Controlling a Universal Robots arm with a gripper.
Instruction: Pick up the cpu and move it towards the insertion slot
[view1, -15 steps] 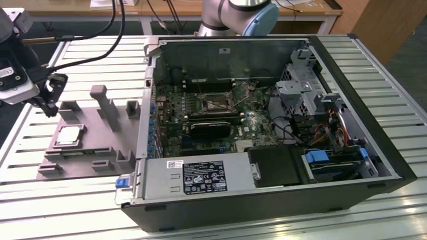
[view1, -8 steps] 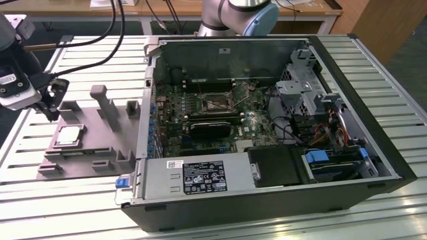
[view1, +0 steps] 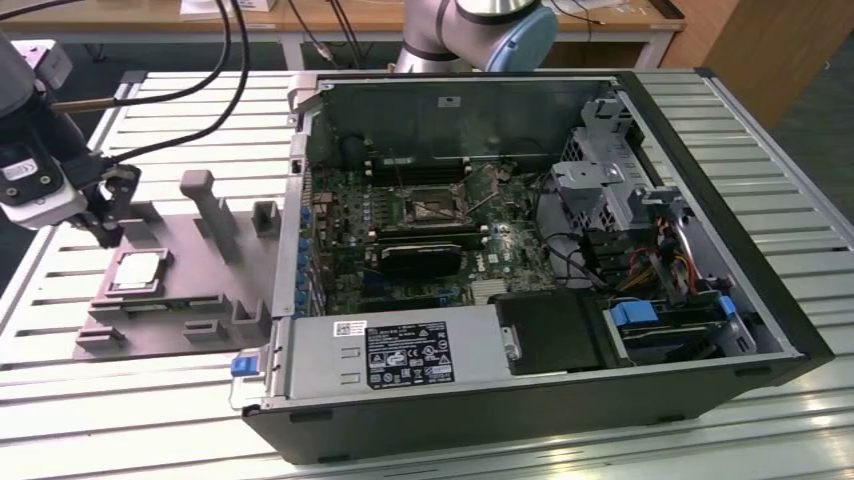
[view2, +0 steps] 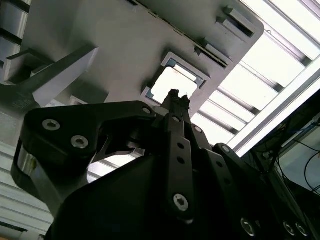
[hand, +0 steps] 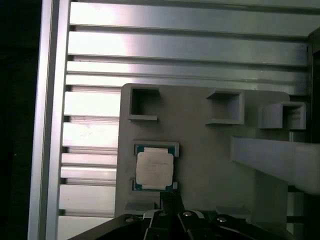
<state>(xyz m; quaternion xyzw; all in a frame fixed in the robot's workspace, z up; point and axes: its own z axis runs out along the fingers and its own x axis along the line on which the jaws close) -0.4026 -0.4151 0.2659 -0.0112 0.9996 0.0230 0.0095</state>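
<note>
Nearest the lens in the second wrist view is the black body of the gripper (view2: 175, 97), whose thin fingers (view2: 176, 130) run forward to a single narrow tip; they look pressed together with nothing between them. That tip hangs above the cpu (view2: 172, 82), near one edge, and does not touch the chip. The cpu lies flat, silvery top up, in a shallow square recess of the grey tray (hand: 200, 150), as the first wrist view shows, with the gripper (hand: 170, 196) at the near side of the cpu (hand: 155, 168). In the exterior view the tray (view1: 187, 300) rests on the slatted metal desk (view1: 80, 400), on the exterior view's left of the open computer case (view1: 694, 200). There the gripper (view1: 110, 228) is poised close above the cpu (view1: 138, 271). The insertion slot (view1: 434, 203) sits on the motherboard (view1: 347, 220) inside the case, well apart from the chip. By this showing the pick has not been made: the cpu is unlifted in its tray, and both the grasp and the carry toward the slot are left.
</note>
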